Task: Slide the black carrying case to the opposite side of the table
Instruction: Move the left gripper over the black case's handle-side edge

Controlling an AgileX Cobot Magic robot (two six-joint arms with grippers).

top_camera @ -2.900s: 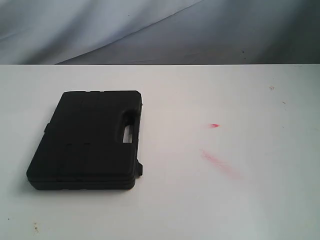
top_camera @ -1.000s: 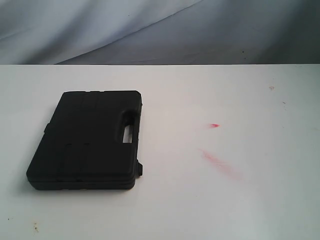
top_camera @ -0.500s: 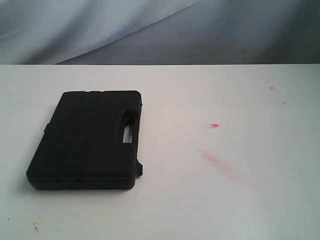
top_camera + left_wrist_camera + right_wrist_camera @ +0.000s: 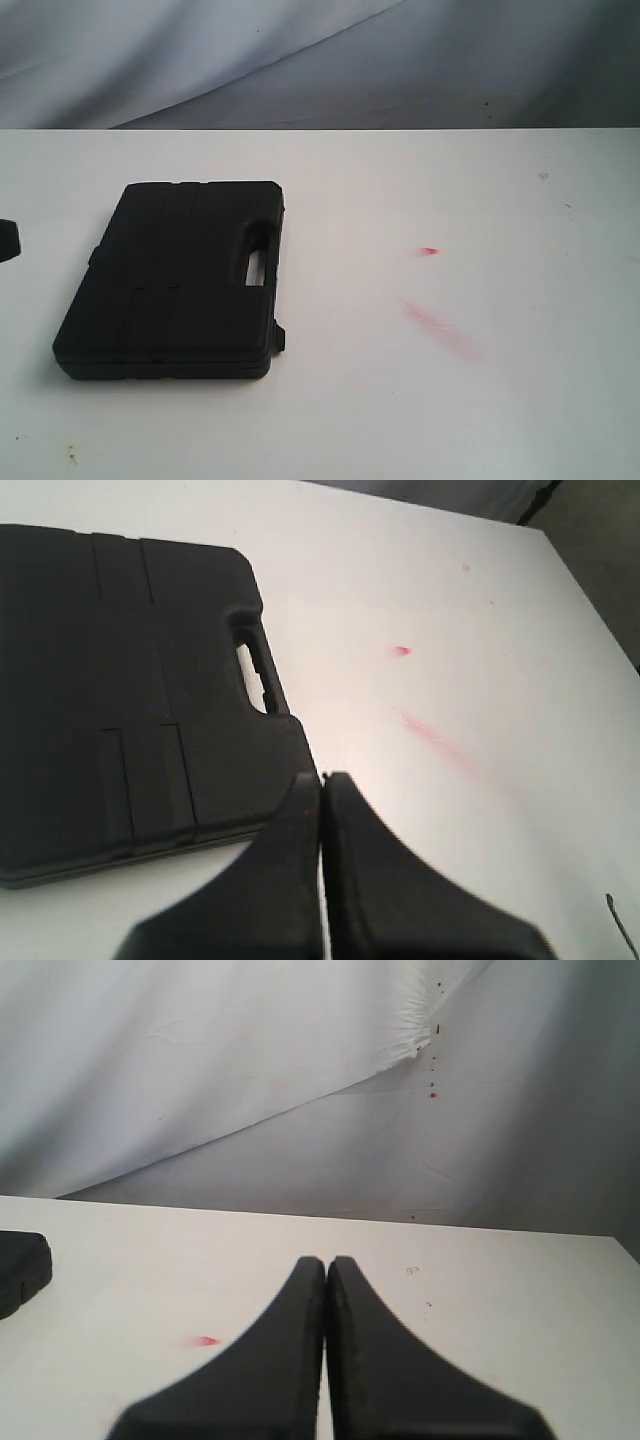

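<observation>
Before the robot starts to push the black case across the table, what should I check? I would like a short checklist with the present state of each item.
1. The flat matte black plastic case lies flat on the wide white table: ok.
2. The left hand is shut for pushing: ok, its fingers are pressed together.
3. The left hand touches the case: not yet; its wrist view only shows the tips near a case corner.
4. The path toward the right of the exterior view has no objects on it: ok, only red smears lie there.
5. The right hand is shut and away from the case: ok.
</observation>
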